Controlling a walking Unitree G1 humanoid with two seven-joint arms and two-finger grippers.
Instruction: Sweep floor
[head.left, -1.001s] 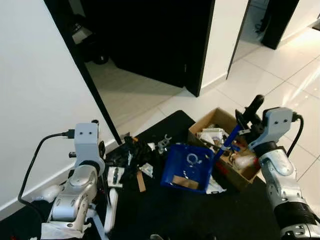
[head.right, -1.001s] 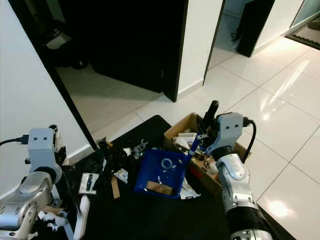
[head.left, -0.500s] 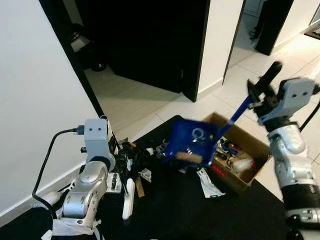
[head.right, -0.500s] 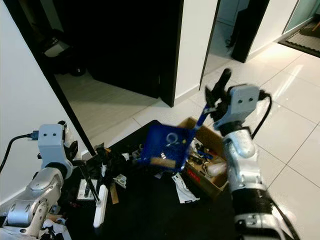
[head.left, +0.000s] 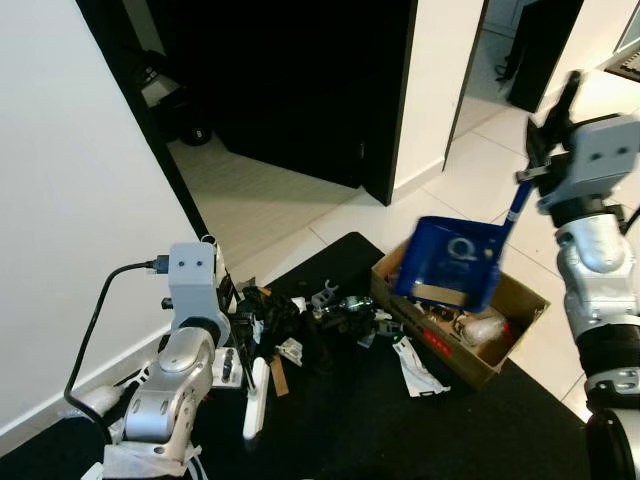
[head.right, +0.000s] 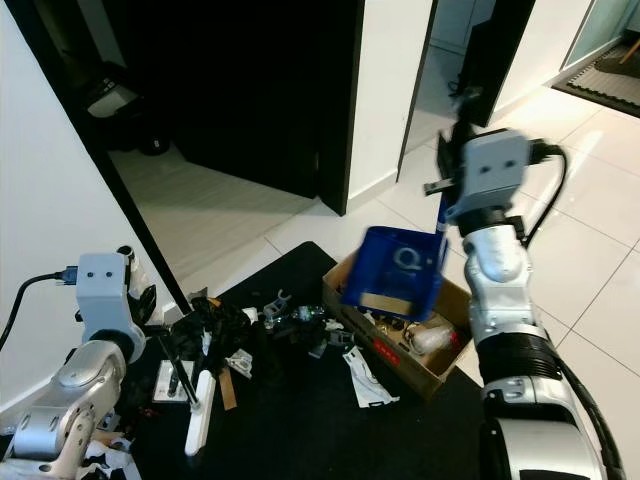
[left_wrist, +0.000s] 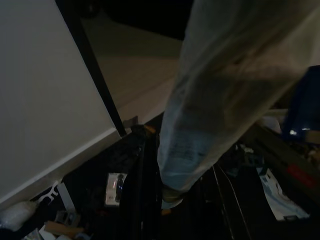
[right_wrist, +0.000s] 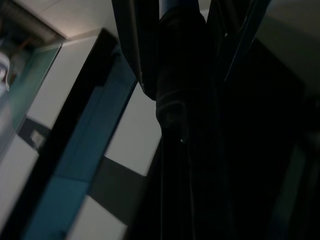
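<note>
Your dustpan (head.left: 447, 263) is up in the air, blue, tilted, hanging right above the box (head.left: 520, 300). You can see a bit of cardboard and a white ring-like scrap sitting in its tray. Its blue handle (head.left: 515, 200) runs up into the right gripper (head.left: 545, 150), raised high near the white tiled floor (head.left: 480, 150); the 2 black fingers are clamped on the handle, and the right wrist view shows the same grip, dark bar between both fingers (right_wrist: 130, 45).

The box is open brown cardboard, sitting at the right edge of the black mat (head.left: 400, 430), already holding mixed rubbish, including a pale bag-like lump (head.left: 483, 327). Just beside its near wall a white paper scrap (head.left: 412, 362) lies on the mat.

Left of the box, a litter pile (head.left: 290, 320) is spread on the mat: black tangled bits, grey plastic pieces, a brown strip, small white cards.

Your left gripper (head.left: 235, 335) is held up over the pile's left edge. It holds a white brush (head.left: 255, 398) that points down toward the mat, bristle end blurred. Fingers look closed on its top end, but you can't tell exact contact from the head views; left wrist view is dark and mostly blocked by a pale blurred shape.

Behind it all: white wall (head.left: 70, 200) on the left, a dark open doorway (head.left: 290, 80) in the middle
</note>
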